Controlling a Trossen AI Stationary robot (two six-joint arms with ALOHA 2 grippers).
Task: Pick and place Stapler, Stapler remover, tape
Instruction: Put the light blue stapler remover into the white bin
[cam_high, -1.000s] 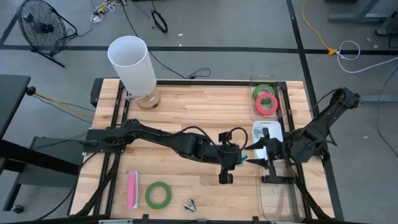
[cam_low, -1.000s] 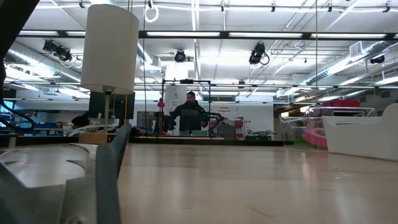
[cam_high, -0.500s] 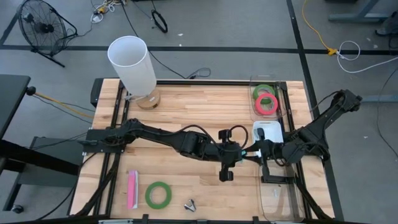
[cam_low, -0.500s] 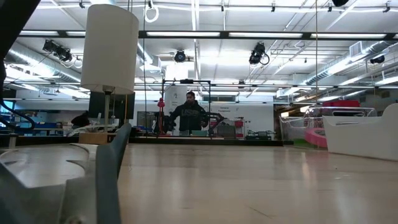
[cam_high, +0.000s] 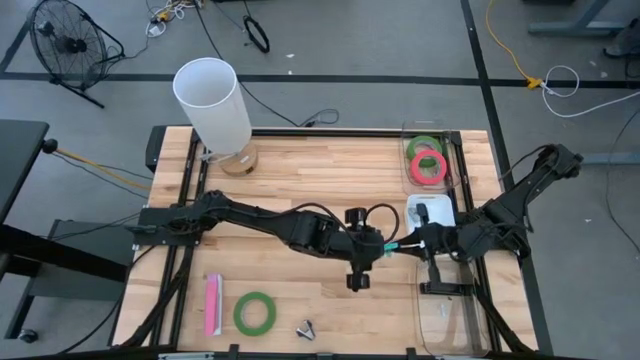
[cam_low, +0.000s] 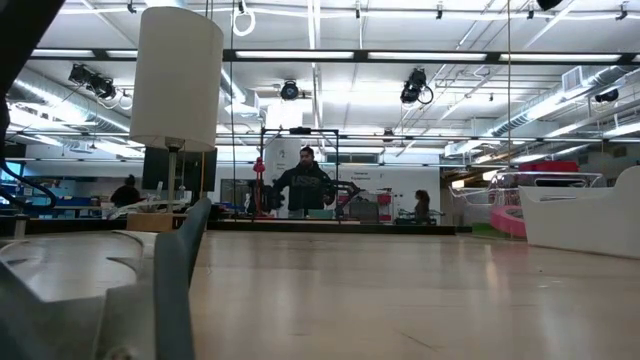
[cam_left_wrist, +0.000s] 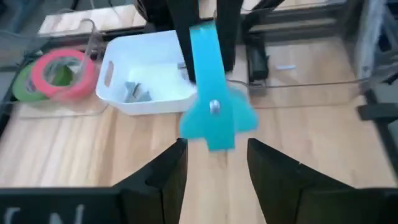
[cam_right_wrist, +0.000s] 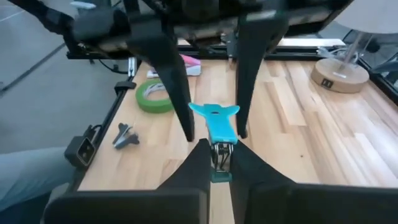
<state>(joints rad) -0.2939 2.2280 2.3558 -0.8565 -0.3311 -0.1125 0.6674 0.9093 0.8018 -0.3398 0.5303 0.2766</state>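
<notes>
No text, label, brand, number or sign can be read in any view. The round wooden lamp base (cam_right_wrist: 340, 75) beyond the fingers carries a small dark label, but its marks are too small to make out.

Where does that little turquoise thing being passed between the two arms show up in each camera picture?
High view: turquoise stapler between both grippers, centre-right.
Low view: not in it.
Left wrist view: centre, beyond the open left gripper.
Right wrist view: lower centre, pinched by the right gripper.
Shared landmark: white bin, also in the left wrist view.
</notes>
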